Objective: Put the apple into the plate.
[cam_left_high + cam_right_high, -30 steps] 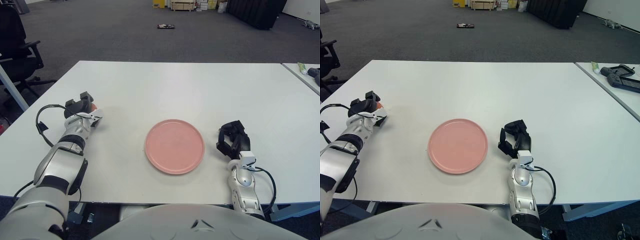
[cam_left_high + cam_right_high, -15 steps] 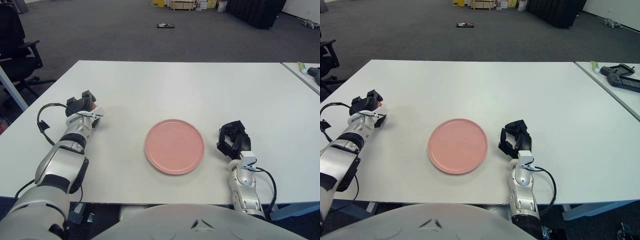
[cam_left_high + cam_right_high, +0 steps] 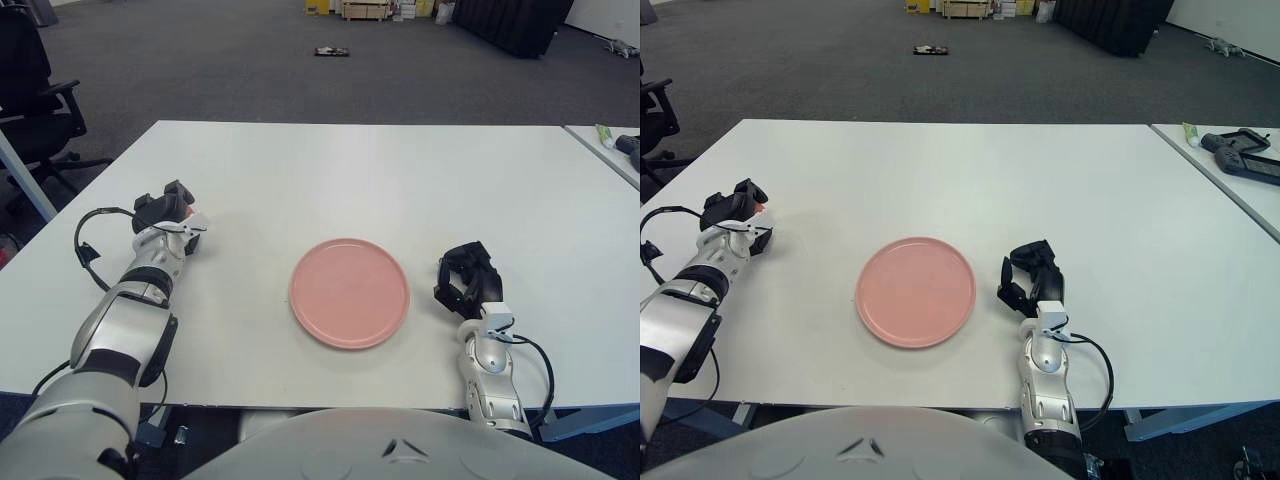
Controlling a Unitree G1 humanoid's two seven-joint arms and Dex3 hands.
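Note:
A pink plate (image 3: 349,292) lies on the white table (image 3: 360,170), near the front middle. My left hand (image 3: 165,208) is at the table's left side, well to the left of the plate. Its dark fingers are curled over a small red apple (image 3: 189,213), of which only a sliver shows; it also shows in the right eye view (image 3: 758,207). My right hand (image 3: 465,279) rests on the table just right of the plate, with its fingers curled and holding nothing.
A second table (image 3: 1240,170) stands at the right with a black controller (image 3: 1240,155) and a small tube (image 3: 1191,132) on it. A black office chair (image 3: 35,90) stands off the table's left side. Boxes and dark objects lie on the far floor.
My left hand has shifted very slightly over the apple and stays at the same spot. The plate and my right hand have not moved.

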